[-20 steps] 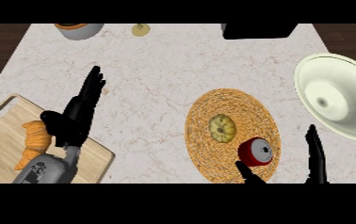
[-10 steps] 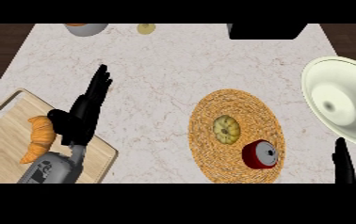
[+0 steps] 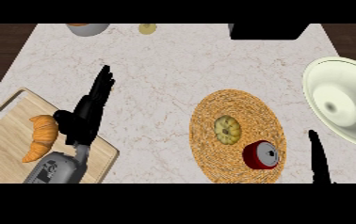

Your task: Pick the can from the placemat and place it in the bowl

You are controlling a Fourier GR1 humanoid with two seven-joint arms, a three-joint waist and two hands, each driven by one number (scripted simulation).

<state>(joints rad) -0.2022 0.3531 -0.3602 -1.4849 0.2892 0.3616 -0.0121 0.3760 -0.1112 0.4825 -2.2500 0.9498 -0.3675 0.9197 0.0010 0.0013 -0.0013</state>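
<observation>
Since half a second earlier, our right hand (image 3: 319, 158) had come a little further into the lower right of the frame, while the rest of the scene sat slightly lower in view.

In the head view, only a dark sliver of that right hand showed, near the can but apart from it; we could not tell how far open it was. The red can (image 3: 261, 155) lay on the lower right part of the round woven placemat (image 3: 212, 124), just below a yellowish object (image 3: 227, 128) near the mat's centre. The pale bowl (image 3: 335, 103) sat at the right edge, well apart from the can. Our left hand (image 3: 87, 116) rested open at centre left, fingers straight, holding nothing, over the edge of a wooden board (image 3: 14, 138) bearing a croissant (image 3: 41, 138).
</observation>
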